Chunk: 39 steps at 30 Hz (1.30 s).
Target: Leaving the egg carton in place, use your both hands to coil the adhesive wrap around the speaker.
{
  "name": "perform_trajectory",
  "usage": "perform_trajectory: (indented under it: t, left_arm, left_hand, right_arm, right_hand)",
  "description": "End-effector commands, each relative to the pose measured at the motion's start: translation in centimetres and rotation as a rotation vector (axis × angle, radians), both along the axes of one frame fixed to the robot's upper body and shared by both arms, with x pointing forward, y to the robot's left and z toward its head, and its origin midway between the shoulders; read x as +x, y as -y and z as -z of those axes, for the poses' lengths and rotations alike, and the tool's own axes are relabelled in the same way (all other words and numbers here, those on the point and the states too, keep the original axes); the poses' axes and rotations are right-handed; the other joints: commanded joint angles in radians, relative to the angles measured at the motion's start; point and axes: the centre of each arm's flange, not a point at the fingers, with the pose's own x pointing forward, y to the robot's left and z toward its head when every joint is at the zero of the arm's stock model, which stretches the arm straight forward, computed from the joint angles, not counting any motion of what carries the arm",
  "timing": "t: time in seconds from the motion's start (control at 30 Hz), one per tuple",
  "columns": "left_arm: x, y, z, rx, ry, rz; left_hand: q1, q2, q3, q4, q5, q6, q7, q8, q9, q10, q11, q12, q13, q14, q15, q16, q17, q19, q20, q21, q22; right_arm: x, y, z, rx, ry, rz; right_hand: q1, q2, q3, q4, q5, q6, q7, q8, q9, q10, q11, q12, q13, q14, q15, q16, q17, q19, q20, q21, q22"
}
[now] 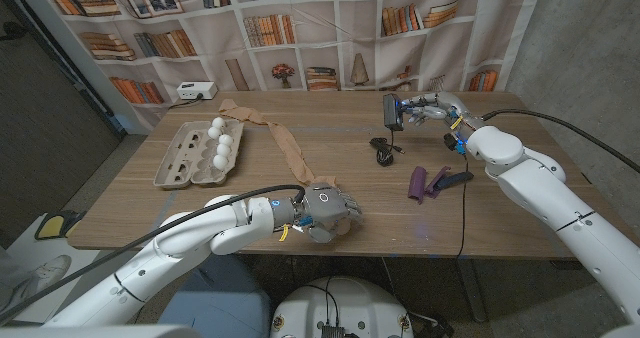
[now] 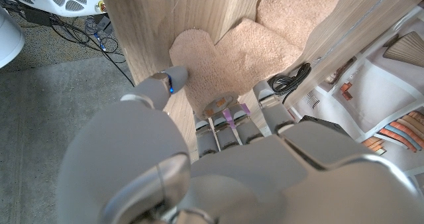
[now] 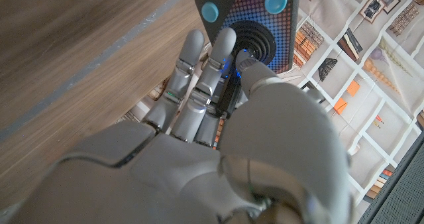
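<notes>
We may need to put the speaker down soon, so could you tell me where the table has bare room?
Bare wood lies between the tan adhesive wrap and the black cable, and along the near edge right of the left hand. It is crowded around the purple item below the right hand holding the speaker.

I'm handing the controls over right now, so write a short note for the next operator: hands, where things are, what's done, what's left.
Right hand: holds the speaker up over the table's far right.
Left hand: at the near end of the tan wrap, fingers on it; a firm grip cannot be confirmed.
The wrap lies stretched across the table, from beside the egg carton toward the near edge.
Done: speaker picked up.
Left: bring wrap and speaker together, coil the wrap around it. Leave the carton where it is.
</notes>
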Motion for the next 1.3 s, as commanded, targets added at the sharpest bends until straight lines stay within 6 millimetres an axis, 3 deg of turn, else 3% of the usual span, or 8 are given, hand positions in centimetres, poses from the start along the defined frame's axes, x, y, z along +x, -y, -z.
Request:
perform_trajectory:
  t: [0.03,0.13,0.23,0.33,0.73,0.9,1.07,1.3]
  left_arm:
    - [0.06,0.17,-0.17,0.01,0.008,-0.014]
    - [0.06,0.18,-0.2,0.009,0.015,-0.01]
    - [0.1,0.19,-0.2,0.009,0.019,-0.007]
    - [0.12,0.21,-0.13,0.009,0.021,-0.01]
    - [0.12,0.22,0.12,-0.014,0.023,-0.017]
    - [0.19,0.17,0.21,-0.027,0.019,-0.018]
    - [0.29,0.15,0.25,-0.042,0.018,-0.016]
    - [0.47,-0.04,0.3,-0.086,0.027,-0.008]
  left_hand:
    - [0.014,0.001,0.017,0.001,0.023,0.023,-0.005,0.01,0.001,0.01,-0.002,0.008,0.001,0.009,-0.009,0.006,0.006,0.005,0.005,-0.001,0.004]
    - [0.016,-0.001,0.026,0.002,0.04,0.034,-0.005,0.014,0.001,0.025,-0.007,0.014,0.001,0.023,-0.016,0.012,0.006,0.012,0.002,0.001,0.004]
    - [0.009,-0.025,0.056,0.007,0.104,0.062,-0.006,0.019,-0.002,0.05,-0.007,0.026,0.003,0.091,-0.045,0.028,0.005,0.104,-0.066,0.034,0.003]
    - [0.009,-0.031,0.065,0.007,0.119,0.075,-0.012,0.023,-0.002,0.07,-0.011,0.033,0.003,0.107,-0.054,0.029,0.004,0.124,-0.083,0.04,0.003]
    - [0.055,0.029,0.122,0.013,0.141,0.224,-0.018,0.089,0.024,0.183,-0.058,0.058,0.02,0.346,-0.12,0.085,0.021,0.358,-0.175,0.183,0.035]
    - [0.098,0.066,-0.08,0.007,-0.038,0.31,-0.001,0.15,0.067,0.24,-0.065,0.071,0.054,0.389,-0.129,0.136,0.079,0.38,-0.196,0.267,0.066]
    - [0.206,0.118,-0.204,-0.01,-0.202,0.361,0.016,0.219,0.131,0.281,-0.062,0.086,0.1,0.485,-0.135,0.207,0.138,0.359,-0.212,0.344,0.088]
    - [0.412,0.136,-0.303,-0.008,-0.295,0.376,0.023,0.326,0.256,0.379,-0.058,0.155,0.196,0.603,-0.135,0.289,0.245,0.323,-0.238,0.489,0.143]
  right_arm:
    - [0.14,0.42,0.18,0.008,-0.002,0.002]
    - [0.12,0.42,0.19,0.011,0.0,0.006]
    - [0.13,0.43,0.21,0.009,-0.001,0.005]
    - [0.16,0.43,0.26,0.009,-0.003,0.005]
    - [0.27,0.32,0.43,0.01,-0.008,0.007]
    - [0.31,0.28,0.36,0.009,-0.007,0.005]
    - [0.42,0.21,0.44,0.01,-0.011,0.006]
    - [0.51,0.21,0.48,0.014,-0.014,0.009]
  right_hand:
    - [0.025,0.027,0.04,0.031,0.005,0.01,0.004,-0.001,0.002,0.038,-0.031,0.005,0.092,0.011,-0.042,-0.001,0.003,-0.004,-0.088,0.003,-0.001]
    - [0.025,0.027,0.04,0.031,0.005,0.01,0.004,-0.001,0.002,0.039,-0.032,0.005,0.092,0.012,-0.042,-0.001,0.003,-0.005,-0.088,0.003,-0.001]
    - [0.025,0.027,0.04,0.031,0.005,0.01,0.003,-0.001,0.002,0.04,-0.032,0.005,0.092,0.011,-0.042,-0.002,0.003,-0.005,-0.088,0.004,-0.001]
    - [0.025,0.028,0.04,0.032,0.005,0.01,0.003,-0.001,0.002,0.038,-0.032,0.004,0.093,0.011,-0.041,-0.003,0.002,-0.005,-0.088,0.004,-0.001]
    - [0.025,0.027,0.04,0.031,0.005,0.01,0.003,-0.001,0.002,0.037,-0.032,0.002,0.094,0.012,-0.042,-0.004,0.003,-0.006,-0.086,0.005,-0.001]
    - [0.025,0.027,0.039,0.031,0.005,0.011,0.003,-0.001,0.002,0.038,-0.032,0.001,0.093,0.013,-0.042,-0.004,0.004,-0.006,-0.087,0.005,-0.001]
    - [0.025,0.027,0.039,0.031,0.005,0.01,0.003,-0.001,0.002,0.039,-0.031,0.001,0.093,0.013,-0.042,-0.004,0.004,-0.007,-0.087,0.005,-0.001]
    - [0.026,0.027,0.039,0.031,0.005,0.011,0.003,-0.001,0.002,0.039,-0.031,0.0,0.094,0.013,-0.042,-0.006,0.003,-0.008,-0.087,0.006,-0.001]
